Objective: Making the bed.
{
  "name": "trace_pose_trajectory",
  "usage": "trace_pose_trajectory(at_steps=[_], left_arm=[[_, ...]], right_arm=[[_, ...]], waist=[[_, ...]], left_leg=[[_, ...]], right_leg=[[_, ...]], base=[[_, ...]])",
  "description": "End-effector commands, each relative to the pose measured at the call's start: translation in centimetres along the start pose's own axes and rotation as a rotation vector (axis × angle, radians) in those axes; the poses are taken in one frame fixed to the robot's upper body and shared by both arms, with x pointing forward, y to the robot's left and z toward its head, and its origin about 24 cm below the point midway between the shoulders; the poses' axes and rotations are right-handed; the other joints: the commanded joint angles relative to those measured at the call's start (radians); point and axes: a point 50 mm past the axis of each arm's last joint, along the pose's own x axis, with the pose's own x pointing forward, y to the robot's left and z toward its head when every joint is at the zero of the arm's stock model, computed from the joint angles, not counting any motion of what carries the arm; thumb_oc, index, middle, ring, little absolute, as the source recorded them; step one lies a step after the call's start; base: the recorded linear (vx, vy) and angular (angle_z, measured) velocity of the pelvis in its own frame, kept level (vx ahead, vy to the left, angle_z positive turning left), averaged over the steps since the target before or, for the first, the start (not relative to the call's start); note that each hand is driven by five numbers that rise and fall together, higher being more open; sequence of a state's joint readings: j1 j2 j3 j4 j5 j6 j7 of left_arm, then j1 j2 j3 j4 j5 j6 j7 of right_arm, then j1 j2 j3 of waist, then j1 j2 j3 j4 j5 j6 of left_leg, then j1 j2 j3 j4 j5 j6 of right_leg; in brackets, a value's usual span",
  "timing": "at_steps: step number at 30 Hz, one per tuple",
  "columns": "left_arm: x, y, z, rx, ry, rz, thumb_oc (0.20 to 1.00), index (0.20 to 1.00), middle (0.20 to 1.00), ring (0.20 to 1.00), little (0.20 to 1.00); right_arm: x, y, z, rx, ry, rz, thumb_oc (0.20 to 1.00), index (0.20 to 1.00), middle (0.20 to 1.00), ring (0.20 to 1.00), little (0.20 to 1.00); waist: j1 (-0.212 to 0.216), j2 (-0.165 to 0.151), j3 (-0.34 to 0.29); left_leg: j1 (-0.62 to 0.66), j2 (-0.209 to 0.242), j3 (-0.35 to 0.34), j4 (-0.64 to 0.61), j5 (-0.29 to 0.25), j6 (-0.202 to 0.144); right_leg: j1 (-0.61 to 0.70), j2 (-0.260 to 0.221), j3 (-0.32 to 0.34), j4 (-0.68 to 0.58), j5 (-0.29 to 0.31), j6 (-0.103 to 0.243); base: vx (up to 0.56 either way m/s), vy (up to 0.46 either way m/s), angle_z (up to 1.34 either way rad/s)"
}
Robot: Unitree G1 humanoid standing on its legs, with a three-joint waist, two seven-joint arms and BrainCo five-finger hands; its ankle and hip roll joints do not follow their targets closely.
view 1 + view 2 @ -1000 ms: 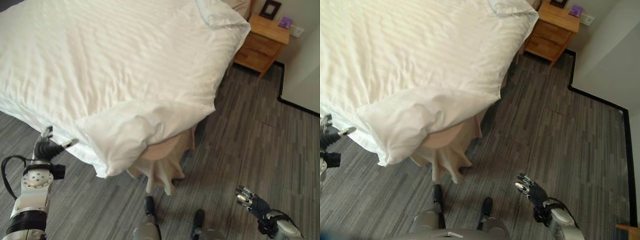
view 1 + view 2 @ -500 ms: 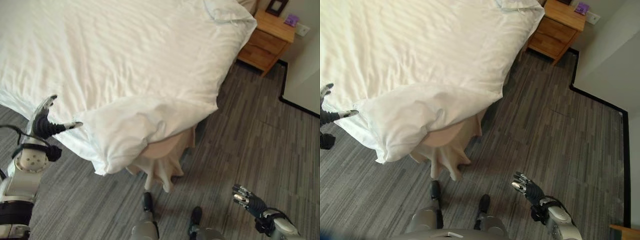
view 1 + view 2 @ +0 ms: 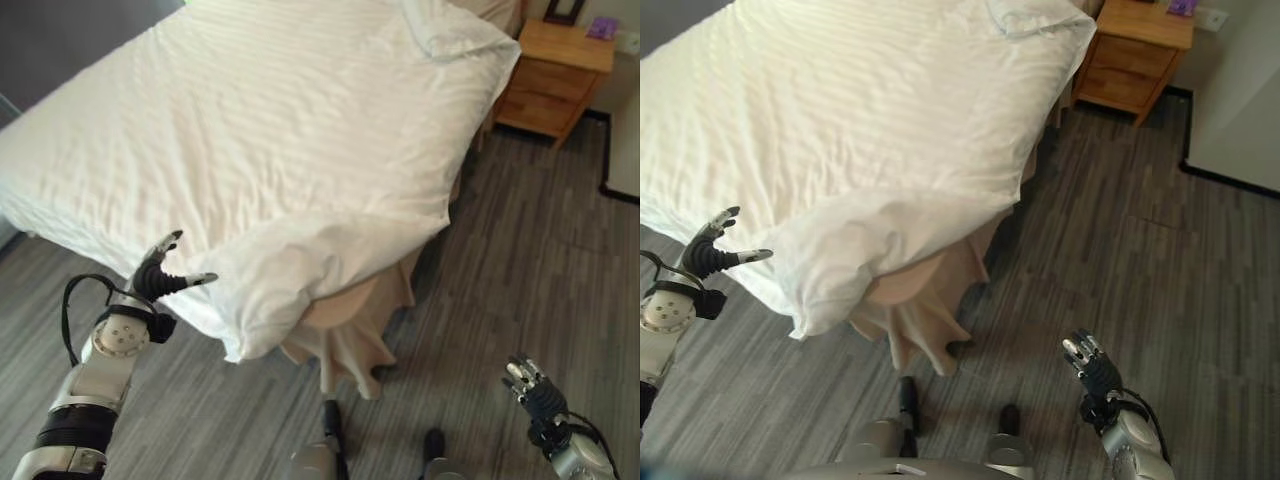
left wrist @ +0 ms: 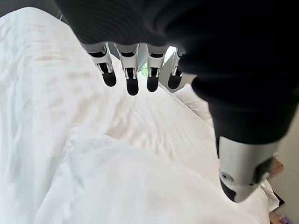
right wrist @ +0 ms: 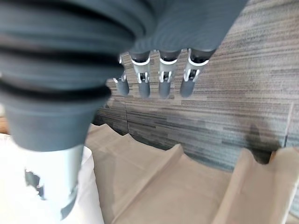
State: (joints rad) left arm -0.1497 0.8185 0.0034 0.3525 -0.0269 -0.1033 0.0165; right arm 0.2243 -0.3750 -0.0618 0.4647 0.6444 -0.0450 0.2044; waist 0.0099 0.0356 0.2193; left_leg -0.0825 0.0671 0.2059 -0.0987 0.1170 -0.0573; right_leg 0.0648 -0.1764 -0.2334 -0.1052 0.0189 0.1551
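A white striped duvet (image 3: 300, 130) covers the bed, and its near corner (image 3: 290, 270) hangs bunched over the edge. Beneath that corner a beige bed skirt (image 3: 350, 330) shows. A white pillow (image 3: 440, 25) lies at the far end. My left hand (image 3: 160, 275) is open, fingers spread, just left of the hanging corner and not touching it; the left wrist view has its fingers (image 4: 133, 77) above the duvet (image 4: 93, 177). Low at the right, my right hand (image 3: 535, 385) hovers open over the floor, away from the bed, with its fingers (image 5: 163, 81) relaxed above carpet and the skirt (image 5: 187, 182).
A wooden nightstand (image 3: 555, 70) stands at the far right by the bed head, with a small purple item (image 3: 603, 27) on top. Grey striped carpet (image 3: 520, 260) runs along the right side of the bed. A pale wall with dark skirting (image 3: 1240, 100) bounds the far right.
The camera has shifted, showing more of the bed's left side. My left hand has risen and moved right, closer to the duvet's hanging corner. The right hand has stayed low.
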Motion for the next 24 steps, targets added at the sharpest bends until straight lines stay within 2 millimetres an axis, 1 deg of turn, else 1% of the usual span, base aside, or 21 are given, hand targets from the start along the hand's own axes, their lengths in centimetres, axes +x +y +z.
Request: trace_pose_trajectory(at_steps=[1,2,3,4,6,7,8,11,12,13,14,15,16,24], left_arm=[[0.6,1.2,1.0,0.004,-0.054,0.035,1.0,1.0,1.0,1.0,1.0],[0.6,0.9,2.2,0.025,-0.107,0.015,1.0,1.0,1.0,1.0,1.0],[0.5,0.6,2.7,0.021,-0.131,-0.001,1.0,1.0,1.0,1.0,1.0],[0.5,0.6,2.7,0.021,-0.131,-0.001,1.0,1.0,1.0,1.0,1.0],[0.4,-0.1,4.1,0.014,-0.195,-0.038,1.0,1.0,1.0,1.0,1.0],[0.4,-0.1,4.1,0.015,-0.195,-0.038,1.0,1.0,1.0,1.0,1.0],[0.5,-0.4,4.6,0.019,-0.217,-0.058,1.0,1.0,1.0,1.0,1.0],[0.7,-1.2,5.3,0.015,-0.242,-0.082,1.0,1.0,1.0,1.0,1.0],[1.0,-1.7,5.6,0.01,-0.247,-0.091,1.0,1.0,1.0,1.0,1.0],[1.5,-2.1,5.7,0.04,-0.23,-0.077,1.0,1.0,1.0,1.0,1.0],[1.6,-2.1,5.7,0.041,-0.231,-0.077,1.0,1.0,1.0,1.0,1.0],[2.0,-2.1,6.0,0.082,-0.228,-0.056,1.0,1.0,1.0,1.0,1.0],[2.4,-2.5,6.0,0.08,-0.211,-0.056,1.0,1.0,1.0,1.0,1.0],[2.4,-2.4,5.3,0.115,-0.17,-0.023,1.0,1.0,1.0,1.0,1.0]], right_arm=[[-0.4,-0.1,0.8,-0.024,-0.042,0.026,1.0,1.0,1.0,1.0,1.0],[-0.4,0.3,0.5,-0.007,-0.039,0.035,1.0,1.0,1.0,1.0,1.0],[-0.4,0.5,0.2,-0.004,-0.032,0.044,1.0,1.0,1.0,1.0,1.0],[-0.4,0.5,0.2,-0.004,-0.032,0.044,1.0,1.0,1.0,1.0,1.0],[-0.4,0.7,-0.3,-0.005,-0.014,0.051,1.0,1.0,1.0,1.0,1.0],[-0.4,0.7,-0.3,-0.005,-0.014,0.051,1.0,1.0,1.0,1.0,1.0],[-0.5,0.7,-0.5,-0.007,-0.007,0.051,1.0,1.0,1.0,1.0,1.0],[-0.4,0.9,-0.9,-0.011,0.012,0.062,1.0,1.0,1.0,1.0,1.0],[-0.4,1.1,-1.0,-0.013,0.018,0.071,1.0,1.0,1.0,1.0,1.0],[-0.3,1.3,-1.1,-0.025,0.031,0.085,1.0,1.0,1.0,1.0,1.0],[-0.3,1.3,-1.1,-0.024,0.03,0.084,1.0,1.0,1.0,1.0,1.0],[-0.3,1.4,-1.1,-0.033,0.037,0.091,1.0,1.0,1.0,1.0,1.0],[-0.3,1.5,-1.1,-0.036,0.043,0.095,1.0,1.0,1.0,1.0,1.0],[-0.8,1.1,-1.3,-0.034,0.058,0.086,1.0,1.0,1.0,1.0,1.0]], waist=[[-0.021,0.016,-0.074],[-0.021,0.013,-0.078],[-0.02,0.01,-0.08],[-0.02,0.01,-0.08],[-0.022,0.004,-0.084],[-0.021,0.004,-0.084],[-0.023,0.002,-0.086],[-0.026,-0.003,-0.089],[-0.028,-0.005,-0.088],[-0.031,-0.009,-0.088],[-0.03,-0.009,-0.088],[-0.032,-0.012,-0.087],[-0.034,-0.017,-0.087],[-0.037,-0.027,-0.082]], left_leg=[[-0.035,0.02,-0.013,0.011,0.064,-0.018],[-0.026,0.02,-0.01,0.011,0.056,-0.015],[-0.019,0.019,-0.006,0.011,0.049,-0.014],[-0.019,0.019,-0.006,0.011,0.049,-0.013],[-0.007,0.016,-0.005,0.011,0.036,-0.01],[-0.006,0.016,-0.005,0.011,0.036,-0.01],[-0.005,0.016,-0.003,0.011,0.033,-0.009],[0.001,0.015,0.001,0.011,0.027,-0.006],[0.003,0.014,0.002,0.011,0.025,-0.006],[0.004,0.015,0.002,0.011,0.023,-0.004],[0.004,0.015,0.002,0.011,0.023,-0.004],[0.005,0.015,0.002,0.011,0.021,-0.003],[0.007,0.016,0.004,0.011,0.018,-0.002],[0.012,0.019,0.009,0.011,0.009,0.0]], right_leg=[[-0.018,0.042,0.031,0.018,0.009,-0.023],[-0.02,0.04,0.031,0.018,0.014,-0.02],[-0.021,0.038,0.036,0.018,0.016,-0.017],[-0.021,0.038,0.036,0.018,0.016,-0.017],[-0.021,0.036,0.042,0.018,0.02,-0.011],[-0.021,0.036,0.042,0.018,0.02,-0.011],[-0.022,0.034,0.044,0.018,0.021,-0.009],[-0.023,0.034,0.048,0.018,0.023,-0.006],[-0.024,0.033,0.049,0.018,0.025,-0.006],[-0.024,0.033,0.05,0.018,0.026,-0.005],[-0.024,0.033,0.05,0.018,0.026,-0.005],[-0.025,0.032,0.053,0.018,0.026,-0.004],[-0.027,0.032,0.055,0.018,0.028,-0.003],[-0.035,0.035,0.06,0.018,0.029,0.0]], base=[[0.03,0.03,-0.1],[0.04,0.041,-0.21],[0.03,0.031,-0.17],[0.03,0.025,-0.14],[0.02,0.021,-0.06],[0.0,0.0,0.0],[0.0,0.0,0.0],[0.0,0.0,0.0],[0.0,0.0,0.0],[0.0,0.0,0.0],[0.0,0.0,0.0],[0.0,0.0,0.0],[0.01,0.0,-0.05],[0.01,0.002,-0.08]])
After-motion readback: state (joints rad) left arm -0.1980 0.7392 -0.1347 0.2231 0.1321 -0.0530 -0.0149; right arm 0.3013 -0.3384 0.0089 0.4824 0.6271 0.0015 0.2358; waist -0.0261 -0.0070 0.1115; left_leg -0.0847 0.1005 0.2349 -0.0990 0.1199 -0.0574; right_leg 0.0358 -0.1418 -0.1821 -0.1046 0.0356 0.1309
